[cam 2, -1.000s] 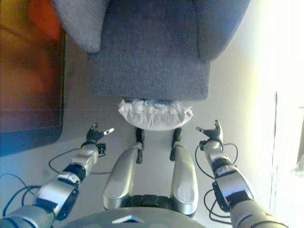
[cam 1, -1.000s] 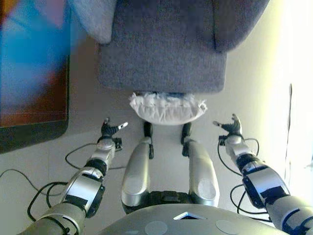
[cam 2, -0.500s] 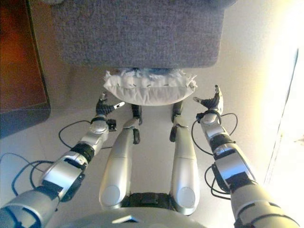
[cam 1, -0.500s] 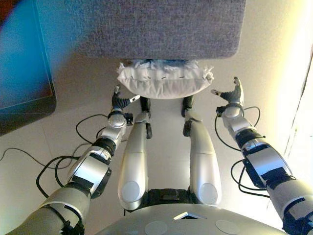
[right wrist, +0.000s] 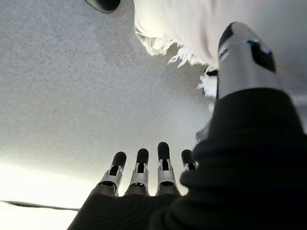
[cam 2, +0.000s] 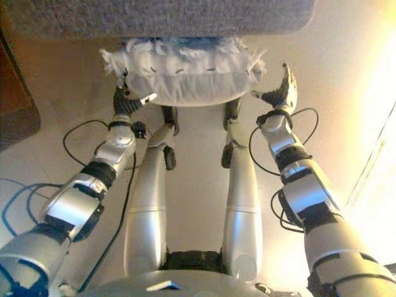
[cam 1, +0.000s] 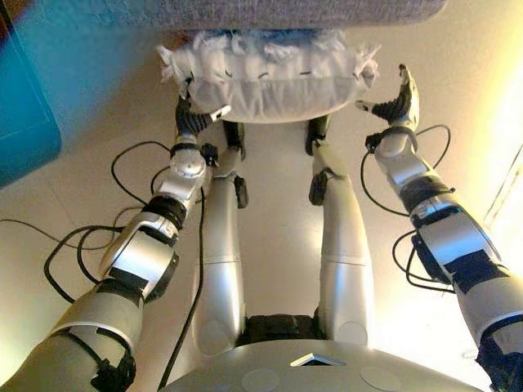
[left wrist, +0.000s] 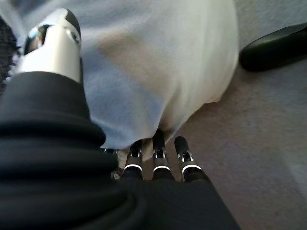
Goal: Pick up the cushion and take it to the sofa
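A white cushion (cam 1: 270, 77) with frilled edges lies on the pale floor against the front of the grey sofa (cam 1: 302, 11). My left hand (cam 1: 194, 122) is at the cushion's left end, fingers straight. In the left wrist view its fingertips (left wrist: 156, 143) touch the cushion's lower edge (left wrist: 158, 62), and the thumb rests against its side. My right hand (cam 1: 396, 102) is open just beyond the cushion's right end, palm facing it, with a small gap. The right wrist view shows its straight fingers (right wrist: 144, 167) over bare floor, and the cushion's fringe (right wrist: 168, 38) beyond the thumb.
The sofa's front edge fills the top of the eye views. A dark flat object with a blue sheen (cam 1: 24, 106) lies on the floor at the far left. Bright light falls on the floor at the right.
The camera has moved closer and lower over the cushion. Both hands have reached forward to the cushion's ends, and the left hand now touches it.
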### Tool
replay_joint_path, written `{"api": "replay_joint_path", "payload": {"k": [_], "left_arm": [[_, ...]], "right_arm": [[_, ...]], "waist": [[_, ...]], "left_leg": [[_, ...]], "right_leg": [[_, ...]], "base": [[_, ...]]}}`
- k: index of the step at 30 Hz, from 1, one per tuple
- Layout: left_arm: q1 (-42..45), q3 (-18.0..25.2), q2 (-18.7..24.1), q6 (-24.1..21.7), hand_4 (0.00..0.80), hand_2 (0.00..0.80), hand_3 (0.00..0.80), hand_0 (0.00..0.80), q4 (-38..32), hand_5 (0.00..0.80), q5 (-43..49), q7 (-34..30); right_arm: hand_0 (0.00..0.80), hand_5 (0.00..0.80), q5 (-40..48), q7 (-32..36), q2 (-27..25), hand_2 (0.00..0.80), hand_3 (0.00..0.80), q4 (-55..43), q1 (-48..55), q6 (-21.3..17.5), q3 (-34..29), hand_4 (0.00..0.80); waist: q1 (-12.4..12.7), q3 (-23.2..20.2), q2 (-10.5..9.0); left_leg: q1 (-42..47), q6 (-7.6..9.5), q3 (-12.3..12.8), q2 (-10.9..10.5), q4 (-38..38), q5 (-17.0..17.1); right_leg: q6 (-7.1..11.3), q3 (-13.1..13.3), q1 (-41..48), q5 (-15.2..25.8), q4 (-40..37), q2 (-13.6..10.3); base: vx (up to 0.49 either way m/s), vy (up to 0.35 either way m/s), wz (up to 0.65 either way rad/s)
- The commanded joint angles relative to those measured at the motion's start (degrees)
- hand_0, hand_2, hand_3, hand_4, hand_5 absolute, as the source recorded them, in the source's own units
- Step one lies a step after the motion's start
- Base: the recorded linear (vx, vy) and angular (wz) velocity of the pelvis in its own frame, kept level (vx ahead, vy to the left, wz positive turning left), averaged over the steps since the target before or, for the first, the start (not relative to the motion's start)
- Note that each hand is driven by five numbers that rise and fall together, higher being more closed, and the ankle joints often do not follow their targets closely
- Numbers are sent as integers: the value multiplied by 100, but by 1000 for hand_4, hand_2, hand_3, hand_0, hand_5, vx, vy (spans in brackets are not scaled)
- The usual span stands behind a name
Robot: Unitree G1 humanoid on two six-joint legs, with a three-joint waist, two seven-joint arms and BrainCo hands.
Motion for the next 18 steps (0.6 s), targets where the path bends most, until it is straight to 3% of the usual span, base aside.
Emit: {"api": "replay_joint_path", "payload": {"k": [1,6,10,11,12,13,14,15,16,17,18], "left_arm": [[-164,43,-9,-162,0,0,0,0,-80,0,-189,-101],[-497,-5,70,-315,0,0,0,0,-41,0,-436,-516],[-777,-131,150,-365,0,0,0,0,-151,0,-771,-1166],[-880,-161,129,-352,0,0,0,0,-185,0,-929,-1423],[-964,-164,51,-311,0,0,0,0,-193,0,-1009,-1614],[-1056,-234,46,-269,0,0,0,0,-239,0,-1282,-1952],[-1062,-317,119,-211,0,0,0,0,-395,0,-1515,-2136],[-1054,-360,272,-694,0,0,0,0,-685,0,-1281,-2294],[-1384,-296,901,-415,0,0,0,0,-460,0,-2293,-3344],[-1513,-390,1168,-195,0,0,0,0,-380,0,-3615,-4583],[-1430,-364,1168,-237,0,0,0,0,-413,0,-3656,-4751]], "right_arm": [[0,0,-203,105,-226,0,0,-202,-159,-359,365,0],[0,0,-285,424,-228,0,0,-199,-546,-581,632,0],[0,0,-124,1060,-238,0,0,-291,-858,-1000,819,0],[0,0,434,1659,-137,0,0,-320,-976,-1527,859,0],[0,0,209,1558,85,0,0,-244,-1098,-1223,852,0],[0,0,415,1971,-33,0,0,-197,-1193,-1246,857,0],[0,0,685,2454,-259,0,0,-276,-1132,-1604,851,0],[0,0,1077,3012,-525,0,0,-672,-1027,-1713,855,0],[0,0,1452,3502,-876,0,0,-893,-883,-1953,948,0],[0,0,1917,4117,-1260,0,0,-1029,-822,-2203,989,0],[0,0,2088,4311,-1411,0,0,-1193,-761,-2266,1010,0]], "waist": [[24,-27,165],[31,-27,223],[45,-27,259],[51,-27,277],[71,-27,309],[72,-27,326],[54,-27,304],[24,-27,259],[-69,-27,229],[-129,-27,193],[-159,-27,172]], "left_leg": [[-299,-97,-397,-168,-111,-60],[-617,-148,-392,-197,-132,-8],[-847,-188,-397,-210,-172,7],[-891,-190,-390,-205,-199,14],[-915,-200,-379,-193,-232,30],[-981,-226,-392,-222,-183,0],[-1059,-233,-426,-228,-120,-25],[-1129,-225,-448,-252,-72,-47],[-1182,-250,-410,-205,-84,0],[-1229,-262,-355,-158,20,-38],[-1243,-265,-340,-142,51,-58]], "right_leg": [[397,-16,-119,-203,147,-59],[447,-5,-462,-212,215,-73],[491,15,-706,-228,226,-90],[496,15,-757,-239,220,-93],[488,20,-773,-278,226,-72],[511,30,-834,-275,245,-71],[549,25,-912,-227,268,-105],[580,6,-985,-187,293,-121],[588,21,-1047,-189,389,-73],[594,-4,-1069,-206,429,-115],[599,-1,-1074,-206,421,-115]], "base": [[-19,10,-5],[-2,6,3],[6,-5,5],[23,-7,8],[27,-5,10],[19,-18,8],[12,-37,5],[26,13,7],[45,67,11],[45,91,15],[34,46,10]]}}
